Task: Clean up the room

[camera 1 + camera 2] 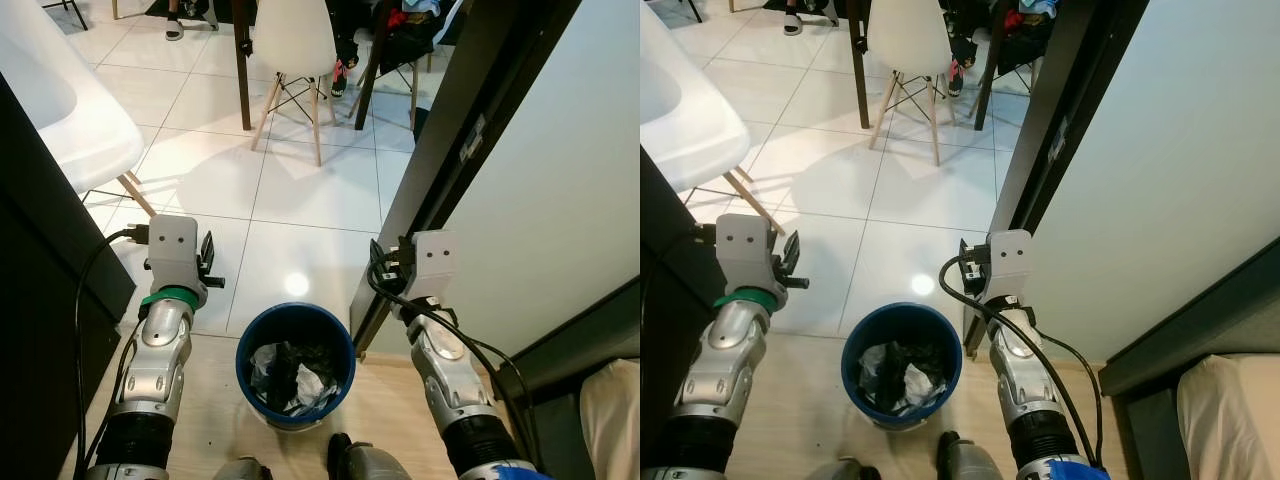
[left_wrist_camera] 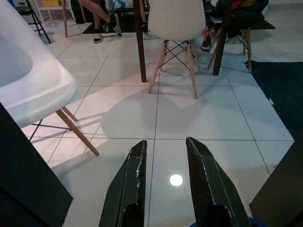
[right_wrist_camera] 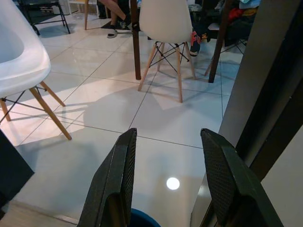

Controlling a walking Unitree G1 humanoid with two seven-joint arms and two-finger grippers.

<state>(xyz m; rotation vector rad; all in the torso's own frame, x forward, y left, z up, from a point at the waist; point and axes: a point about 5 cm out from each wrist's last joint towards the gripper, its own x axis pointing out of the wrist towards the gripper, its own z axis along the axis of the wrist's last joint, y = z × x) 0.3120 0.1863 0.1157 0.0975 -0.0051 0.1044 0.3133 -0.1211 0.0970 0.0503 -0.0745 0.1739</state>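
A round blue plastic trash bin (image 1: 295,368), lined with a black bag and holding crumpled black and white rubbish, stands on the pale wood floor right at the robot's feet, between its two silver arms and just short of the glossy white tiled floor (image 1: 310,200) beyond. The left gripper (image 2: 166,189) hangs above the tiles just past the bin's left side, its two black fingers parted and holding nothing. The right gripper (image 3: 169,182) hovers by the bin's right side, next to the dark door frame (image 1: 440,170), its fingers spread wide and likewise bare. Ahead, a white moulded chair with wooden legs (image 1: 293,60) stands near a dark table leg, and another white shell chair (image 1: 60,110) sits close on the left. A person's sandalled foot (image 2: 97,39) rests on the tiles in the background.
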